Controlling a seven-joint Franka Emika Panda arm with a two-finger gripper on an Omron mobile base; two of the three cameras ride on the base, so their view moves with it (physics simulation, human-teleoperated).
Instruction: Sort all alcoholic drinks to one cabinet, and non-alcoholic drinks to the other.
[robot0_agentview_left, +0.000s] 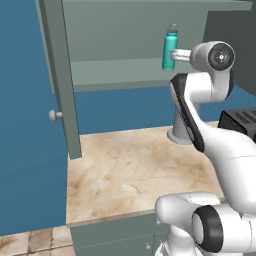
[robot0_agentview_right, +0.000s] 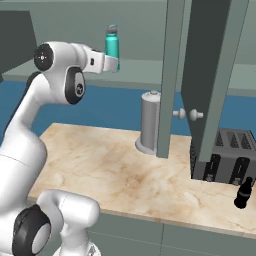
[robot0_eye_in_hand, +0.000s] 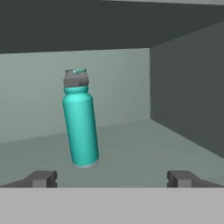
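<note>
A teal flask with a grey cap (robot0_eye_in_hand: 81, 118) stands upright on the floor of the open upper cabinet (robot0_eye_in_hand: 131, 144). It also shows as the teal flask (robot0_agentview_left: 170, 47) in the left base view and the teal flask (robot0_agentview_right: 112, 44) in the right base view. My gripper (robot0_eye_in_hand: 112, 179) is open, its fingertips (robot0_eye_in_hand: 41, 178) spread wide, and the flask stands a short way beyond them, untouched. The gripper (robot0_agentview_right: 113, 63) reaches into the cabinet at shelf height. A small black bottle (robot0_agentview_right: 243, 192) stands on the counter near its front right edge, beside the toaster.
An open cabinet door (robot0_agentview_left: 60, 75) hangs at the left, another open door (robot0_agentview_right: 212, 75) at the right, both with round knobs. On the marble counter (robot0_agentview_right: 125, 175) are a grey cylinder (robot0_agentview_right: 150, 122) and a dark toaster (robot0_agentview_right: 227, 157).
</note>
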